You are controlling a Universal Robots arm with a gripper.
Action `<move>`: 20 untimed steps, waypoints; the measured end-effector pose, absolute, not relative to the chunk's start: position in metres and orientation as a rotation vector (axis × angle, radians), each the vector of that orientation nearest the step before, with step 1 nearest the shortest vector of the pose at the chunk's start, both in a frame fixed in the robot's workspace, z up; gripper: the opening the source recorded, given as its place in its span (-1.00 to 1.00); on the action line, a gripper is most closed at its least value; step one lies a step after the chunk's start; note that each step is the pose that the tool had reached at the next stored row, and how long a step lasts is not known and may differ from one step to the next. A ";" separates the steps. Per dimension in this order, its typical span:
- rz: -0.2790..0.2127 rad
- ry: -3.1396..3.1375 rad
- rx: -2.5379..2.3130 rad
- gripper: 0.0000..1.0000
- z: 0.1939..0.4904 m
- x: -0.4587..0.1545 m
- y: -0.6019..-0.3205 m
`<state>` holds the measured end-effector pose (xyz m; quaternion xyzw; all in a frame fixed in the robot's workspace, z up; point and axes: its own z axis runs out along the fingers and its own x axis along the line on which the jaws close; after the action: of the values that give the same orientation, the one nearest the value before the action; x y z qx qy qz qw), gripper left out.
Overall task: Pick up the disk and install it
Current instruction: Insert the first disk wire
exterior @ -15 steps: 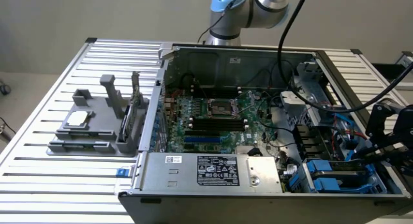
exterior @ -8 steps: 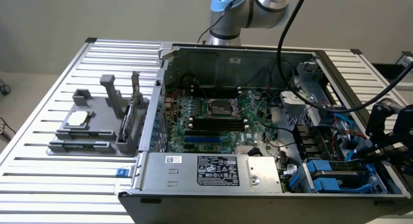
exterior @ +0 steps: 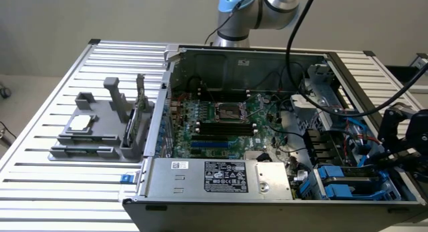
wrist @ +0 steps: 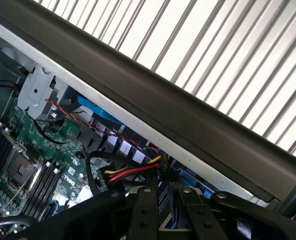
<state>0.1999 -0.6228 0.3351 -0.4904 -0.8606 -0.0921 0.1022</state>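
Note:
At the exterior view's right, my black gripper hangs over the drive bay end of the open computer case. In the wrist view the two dark fingers stand close together, and a thin blue-edged slab, the disk, sits edge-on between them. My gripper is shut on it, just inside the case's dark side wall. Most of the disk is hidden by the fingers.
Blue drive carriers sit in the bays below the gripper. Red and yellow cables run close to the fingers. The power-supply box lies along the case front, with the motherboard behind it. A grey fixture stands on the slatted table.

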 end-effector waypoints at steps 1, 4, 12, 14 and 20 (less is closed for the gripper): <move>-0.272 -2.540 -1.450 -0.55 0.335 0.200 -0.623; -0.274 -2.538 -1.454 -0.55 0.335 0.199 -0.623; -0.277 -2.533 -1.464 -0.73 0.335 0.197 -0.623; -0.277 -2.532 -1.466 -0.73 0.335 0.196 -0.623; -0.278 -2.529 -1.472 -0.79 0.337 0.194 -0.623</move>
<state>0.1939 -0.6227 0.3366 -0.4983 -0.8559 -0.0942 0.1011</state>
